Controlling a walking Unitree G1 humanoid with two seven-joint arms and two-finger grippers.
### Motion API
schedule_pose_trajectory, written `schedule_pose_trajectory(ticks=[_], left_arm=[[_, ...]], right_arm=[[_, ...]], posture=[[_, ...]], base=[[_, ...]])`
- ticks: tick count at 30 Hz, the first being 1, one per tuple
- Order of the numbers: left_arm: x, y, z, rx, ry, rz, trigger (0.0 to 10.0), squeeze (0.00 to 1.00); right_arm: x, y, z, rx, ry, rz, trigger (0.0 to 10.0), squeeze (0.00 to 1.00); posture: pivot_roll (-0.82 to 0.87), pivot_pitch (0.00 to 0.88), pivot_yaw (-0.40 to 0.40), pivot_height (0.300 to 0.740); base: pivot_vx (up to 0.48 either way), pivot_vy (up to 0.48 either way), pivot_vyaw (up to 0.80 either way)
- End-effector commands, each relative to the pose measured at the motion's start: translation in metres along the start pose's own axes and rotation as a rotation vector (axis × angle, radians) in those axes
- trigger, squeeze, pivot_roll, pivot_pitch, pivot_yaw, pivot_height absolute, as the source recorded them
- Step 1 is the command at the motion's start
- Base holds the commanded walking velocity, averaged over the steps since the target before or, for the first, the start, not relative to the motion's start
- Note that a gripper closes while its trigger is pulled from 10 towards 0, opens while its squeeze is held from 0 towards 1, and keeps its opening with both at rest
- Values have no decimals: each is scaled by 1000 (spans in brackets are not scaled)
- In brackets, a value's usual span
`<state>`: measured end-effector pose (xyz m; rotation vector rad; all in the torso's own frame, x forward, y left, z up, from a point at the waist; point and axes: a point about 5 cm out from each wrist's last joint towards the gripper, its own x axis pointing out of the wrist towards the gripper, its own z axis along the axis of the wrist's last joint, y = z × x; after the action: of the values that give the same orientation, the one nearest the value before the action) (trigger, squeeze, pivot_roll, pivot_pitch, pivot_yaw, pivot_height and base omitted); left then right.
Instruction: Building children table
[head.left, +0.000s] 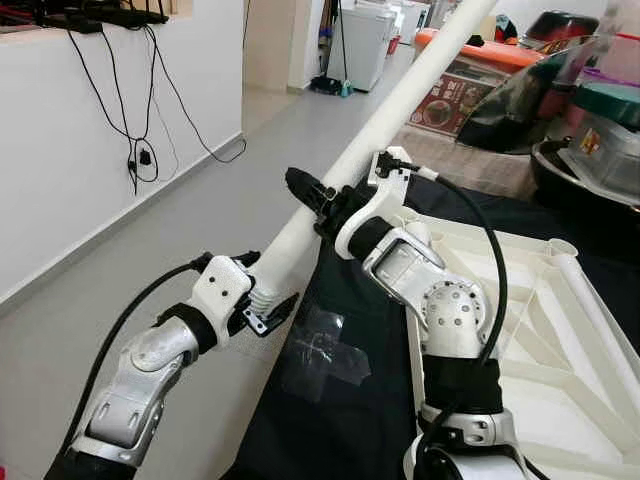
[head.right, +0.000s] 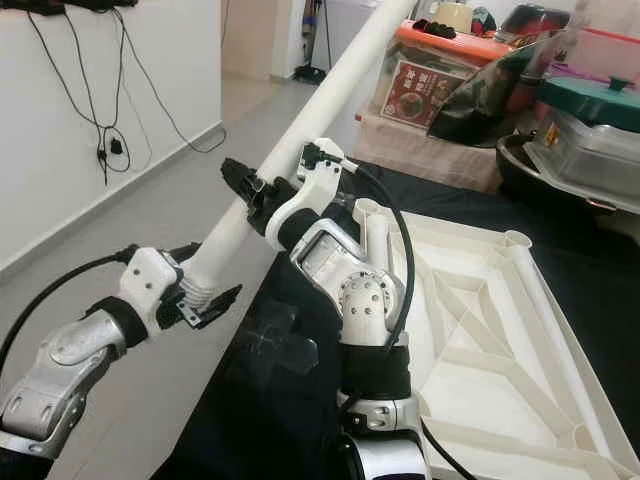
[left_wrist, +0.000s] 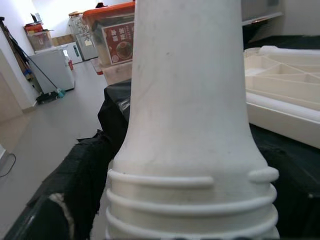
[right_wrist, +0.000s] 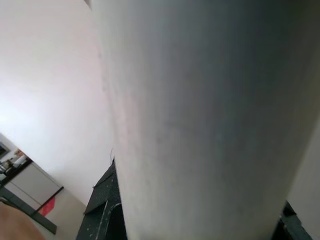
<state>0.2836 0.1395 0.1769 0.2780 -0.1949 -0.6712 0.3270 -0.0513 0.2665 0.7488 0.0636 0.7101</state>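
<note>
Smooth white tubular table leg (head.left: 385, 115), ridged threaded end, pinched by right pincer, left pincer (head.left: 262, 296) open around the threaded end

Black-draped work surface (head.right: 590, 270), grey floor (head.left: 200, 200) alongside at 9 o'clock. White ribbed tabletop (head.right: 500, 330) lying underside-up on cloth at 3 o'clock. Clear tape patch (head.left: 320, 352) on cloth edge.

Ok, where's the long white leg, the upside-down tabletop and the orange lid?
leg (head.left: 400, 105), left eye view, middle of the shaft.
tabletop (head.right: 470, 330), right eye view, a rib on its underside.
orange lid (head.right: 450, 45), right eye view, front edge of the lid.
</note>
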Motion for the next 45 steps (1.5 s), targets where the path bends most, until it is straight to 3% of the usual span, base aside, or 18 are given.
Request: schedule_pose_trajectory(ticks=[1, 7, 11, 15, 16, 20, 25, 31, 45], left_arm=[[-5, 0, 6, -40, -31, -20, 10000, 1000], [-15, -7, 11, -97, -51, -90, 10000, 1000], [-27, -24, 10, -107, -19, -206, 10000, 1000], [-28, -24, 8, -109, -8, -184, 10000, 1000], [-28, -21, 8, -102, -8, -142, 10000, 0], [-28, -7, 7, -80, -9, -14, 10000, 0], [-30, -4, 5, -86, 4, 16, 10000, 0], [-30, -8, 5, -104, 13, 11, 10000, 0], [-29, -11, 1, -175, 20, 121, 10000, 0]], right_arm=[[3, 10, -11, 55, 14, 97, 0, 0], [-1, -4, 5, -19, 4, 110, 0, 0], [-4, -28, 33, -126, -23, 71, 0, 0], [-6, -39, 54, -202, -68, 29, 0, 0], [-7, -44, 64, -237, -92, 13, 0, 0], [-13, -51, 86, -312, -139, -3, 0, 0], [-18, -52, 90, -343, -139, 12, 0, 0], [-22, -55, 87, -361, -116, 31, 0, 0], [-25, -54, 79, -422, -82, 131, 0, 0]], posture=[[121, 0, -147, 740], [124, 0, -149, 740], [132, 0, -157, 740], [132, 0, -157, 740], [136, 0, -162, 740], [141, 0, -163, 740], [140, 0, -159, 740], [132, 0, -149, 740], [130, 0, -150, 740]], base=[[0, 0, 0], [0, 0, 0], [0, 0, 0], [0, 0, 0], [0, 0, 0], [0, 0, 0], [0, 0, 0], [0, 0, 0], [0, 0, 0]])
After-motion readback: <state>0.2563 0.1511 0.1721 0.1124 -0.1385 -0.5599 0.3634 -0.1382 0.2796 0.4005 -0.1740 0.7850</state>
